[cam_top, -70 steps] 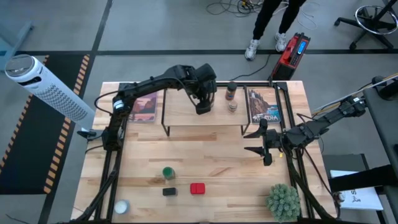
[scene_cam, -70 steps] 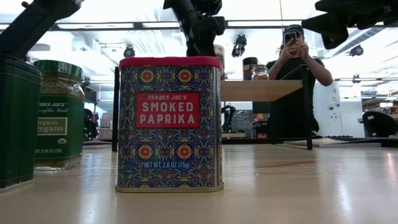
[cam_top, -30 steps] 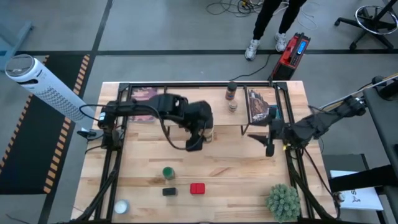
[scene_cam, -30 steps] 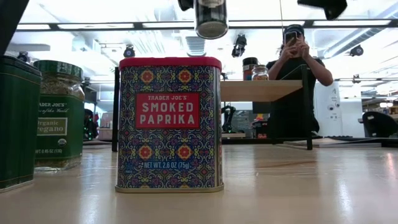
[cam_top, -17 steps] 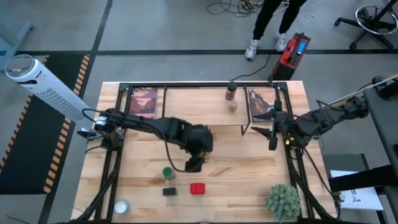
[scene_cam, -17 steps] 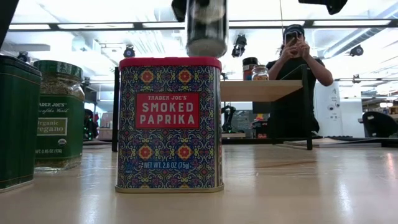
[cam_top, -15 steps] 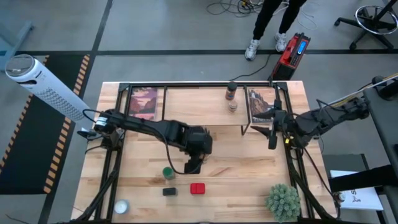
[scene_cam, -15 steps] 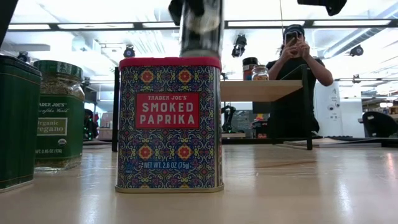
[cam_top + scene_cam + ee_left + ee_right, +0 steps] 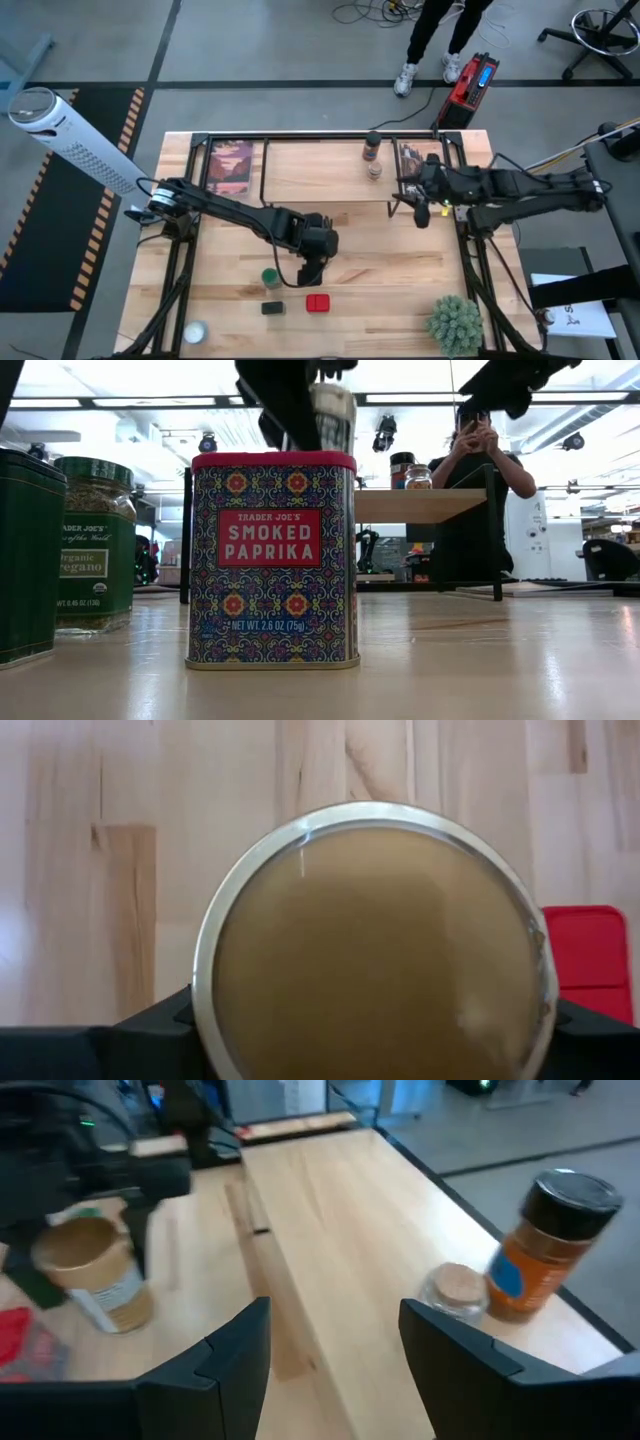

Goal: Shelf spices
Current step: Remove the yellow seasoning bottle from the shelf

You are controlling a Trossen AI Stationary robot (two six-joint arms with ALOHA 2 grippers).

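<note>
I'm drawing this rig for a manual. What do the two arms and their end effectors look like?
Both are dark, nearly black, slim jointed arms. The left arm ends in a blocky black end effector with a black cable looping beside it. The right arm carries a small yellow-green mark near its end effector. The right wrist view shows two broad, flat, matte-black fingers with angular edges.

The left gripper (image 9: 312,268), gripping the tan round jar (image 9: 372,945), has moved from the shelf (image 9: 325,172) toward six o'clock, now beside the red square tin (image 9: 318,302). The right gripper (image 9: 421,205) has moved toward twelve o'clock, to the shelf's three o'clock end.
</note>
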